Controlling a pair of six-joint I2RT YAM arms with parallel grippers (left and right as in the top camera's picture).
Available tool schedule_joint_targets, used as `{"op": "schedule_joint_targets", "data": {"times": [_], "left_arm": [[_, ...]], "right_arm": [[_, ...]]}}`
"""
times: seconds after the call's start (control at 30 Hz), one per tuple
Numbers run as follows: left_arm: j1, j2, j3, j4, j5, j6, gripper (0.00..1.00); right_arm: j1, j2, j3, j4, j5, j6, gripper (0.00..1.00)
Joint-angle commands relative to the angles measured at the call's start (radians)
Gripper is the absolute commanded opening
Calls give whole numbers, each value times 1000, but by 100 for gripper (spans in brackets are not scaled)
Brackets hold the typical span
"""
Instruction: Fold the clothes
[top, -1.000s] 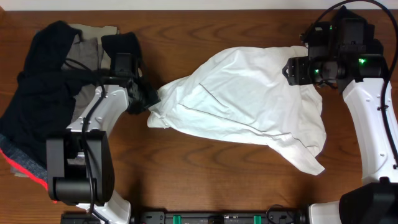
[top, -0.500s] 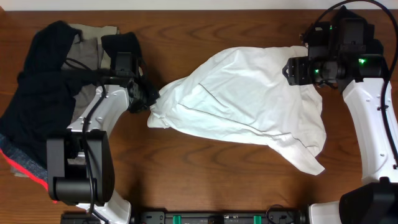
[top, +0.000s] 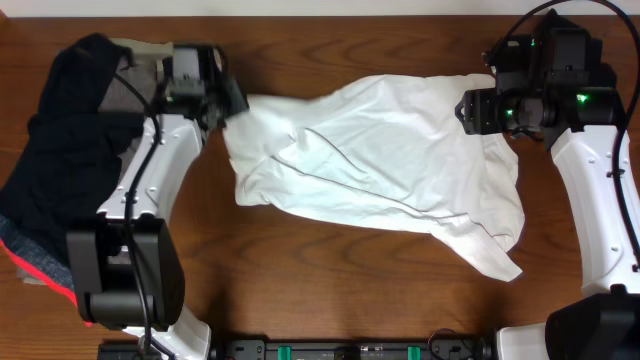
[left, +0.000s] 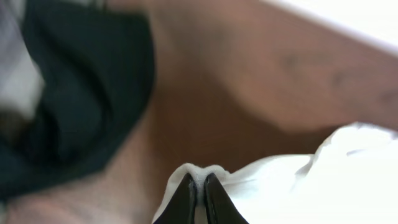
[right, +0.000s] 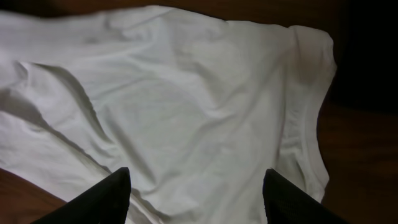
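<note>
Since a second ago the left gripper (top: 226, 104) has gone from mid-left to the upper left of the overhead frame, dragging out the left edge of the white T-shirt (top: 390, 170).

Step in hand, judged: spreading the shirt flat before any fold.

Left jaws are pressed together, pinching a ridge of white cloth. Right gripper (top: 468, 112) hangs over the shirt's upper right, fingers (right: 111, 196) spread, nothing between them.

Next move likely calls for a right-side grasp and a taut pull.

Only the left wrist view shows the pinch. Only the overhead view shows the shirt's full rumpled outline.

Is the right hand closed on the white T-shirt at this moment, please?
No, the right hand is open, its fingers spread wide apart over the white T-shirt.
</note>
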Motion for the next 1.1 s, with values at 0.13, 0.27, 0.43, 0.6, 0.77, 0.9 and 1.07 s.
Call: {"op": "schedule_joint_targets", "data": {"times": [0.13,0.27,0.43,0.6,0.77,0.9,1.07], "left_arm": [[-2,1,78,137,-126,89,6],[-2,40,78,187,-127,90,6],[-10,135,78,270,-126,89,6],[-29,231,78,389,-127,105,33],[-28,230,80,376,-164,124,98],[-21,146,81,211,-182,145,98],[-23,-24,81,-191,-140,144,98]], "right_arm": [[3,7,0,9,-1,1,66],[3,14,0,13,-1,1,66],[3,36,-1,13,0,1,66],[3,77,-1,18,0,1,66],[5,116,-1,25,-1,1,65],[6,119,0,43,-1,2,66],[7,119,0,50,-6,12,68]]}}
